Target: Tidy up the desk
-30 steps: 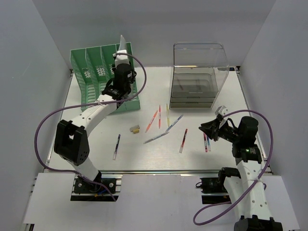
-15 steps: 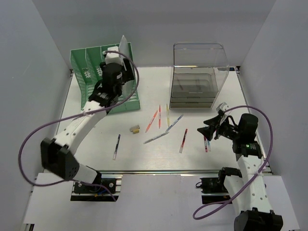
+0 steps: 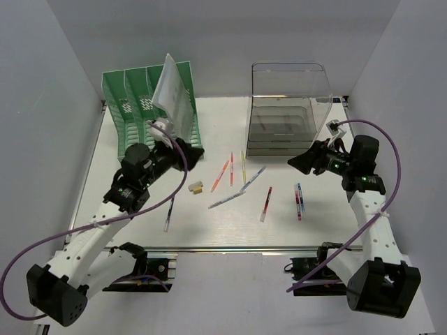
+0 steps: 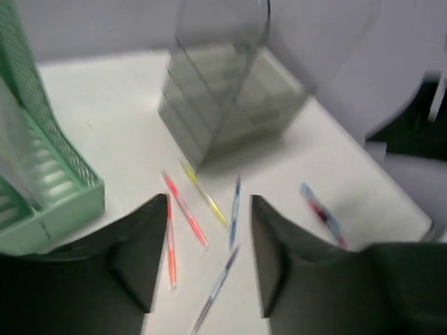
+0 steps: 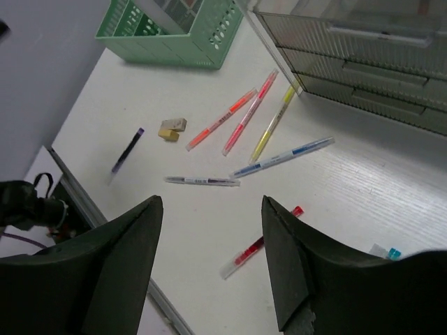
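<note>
The white desk [image 3: 140,223] carries several loose pens: orange [image 3: 220,176], pink [image 3: 231,169], yellow [image 3: 243,166], blue [image 3: 255,176], clear [image 3: 227,200], red [image 3: 266,203], a pair at the right [image 3: 299,201] and a dark one [image 3: 169,212]. A small eraser [image 3: 197,186] lies among them. My left gripper [image 3: 192,155] hangs open just in front of the green rack [image 3: 140,112], with nothing between its fingers [image 4: 150,237]. My right gripper [image 3: 297,162] hovers open beside the drawer box [image 3: 283,115], above the red pen [image 5: 258,244].
A white booklet [image 3: 172,94] leans in the rack's right slot. The clear drawer box stands at the back right with its drawers closed. A metal rail [image 3: 230,248] runs along the desk's near edge. Grey walls close in on three sides.
My left arm has drawn back from the rack toward the near side, leaving the booklet standing in it. My right gripper has opened and lifted away from the pair of pens toward the drawer box.
</note>
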You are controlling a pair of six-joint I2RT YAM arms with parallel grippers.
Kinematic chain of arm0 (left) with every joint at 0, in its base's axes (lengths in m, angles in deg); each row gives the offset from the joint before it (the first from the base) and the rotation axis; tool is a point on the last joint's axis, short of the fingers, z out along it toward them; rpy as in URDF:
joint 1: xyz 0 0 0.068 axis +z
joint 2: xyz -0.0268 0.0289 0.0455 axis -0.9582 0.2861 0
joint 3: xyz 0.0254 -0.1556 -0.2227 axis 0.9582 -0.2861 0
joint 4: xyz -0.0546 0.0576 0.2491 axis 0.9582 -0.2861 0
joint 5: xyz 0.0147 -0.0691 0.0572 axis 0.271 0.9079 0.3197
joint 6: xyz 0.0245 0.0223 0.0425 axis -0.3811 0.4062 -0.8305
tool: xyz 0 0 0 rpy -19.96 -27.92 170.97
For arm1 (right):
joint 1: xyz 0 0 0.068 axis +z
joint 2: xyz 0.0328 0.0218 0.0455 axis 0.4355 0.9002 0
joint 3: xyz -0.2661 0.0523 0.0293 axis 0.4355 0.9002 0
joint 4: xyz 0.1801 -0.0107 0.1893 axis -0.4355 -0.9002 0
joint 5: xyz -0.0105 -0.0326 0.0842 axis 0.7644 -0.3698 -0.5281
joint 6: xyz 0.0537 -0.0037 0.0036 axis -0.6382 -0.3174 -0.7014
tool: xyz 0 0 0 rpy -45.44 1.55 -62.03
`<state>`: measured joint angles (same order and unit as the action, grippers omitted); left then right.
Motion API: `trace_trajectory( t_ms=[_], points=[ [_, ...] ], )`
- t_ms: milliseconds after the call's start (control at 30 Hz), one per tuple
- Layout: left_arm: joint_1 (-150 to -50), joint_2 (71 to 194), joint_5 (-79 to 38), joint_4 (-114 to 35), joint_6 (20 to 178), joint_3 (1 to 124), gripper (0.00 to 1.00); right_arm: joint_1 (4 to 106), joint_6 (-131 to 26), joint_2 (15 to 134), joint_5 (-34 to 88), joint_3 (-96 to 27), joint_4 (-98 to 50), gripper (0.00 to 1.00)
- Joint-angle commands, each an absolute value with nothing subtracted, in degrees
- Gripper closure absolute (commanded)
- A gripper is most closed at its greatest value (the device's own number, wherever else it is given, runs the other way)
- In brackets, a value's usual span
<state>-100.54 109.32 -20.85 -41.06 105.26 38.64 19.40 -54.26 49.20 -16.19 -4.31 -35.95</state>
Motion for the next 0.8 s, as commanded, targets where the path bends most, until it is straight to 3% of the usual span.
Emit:
trace_trajectory(
  t_ms=[0, 100, 300, 767],
  points=[
    [-100.7, 109.1, -6.1, -38.8, 104.4, 34.9, 0.34, 19.1, -65.0, 51.5, -14.0, -5.1, -30.7, 0.36],
    [-100.7, 108.1, -3.3, -38.4, 101.8, 32.4, 0.28, 19.1, -70.7, 52.2, -12.3, -1.7, -24.4, 0.38],
    [-100.7, 105.6, -2.7, -36.0, 98.0, 27.7, 0.26, 19.1, -79.9, 53.7, -7.9, 5.4, -7.2, 0.42],
    [-100.7, 98.2, -7.9, -36.6, 96.0, 21.8, 0.19, 19.2, -93.0, 67.7, -4.8, 7.3, 14.3, 0.49]
  ],
)
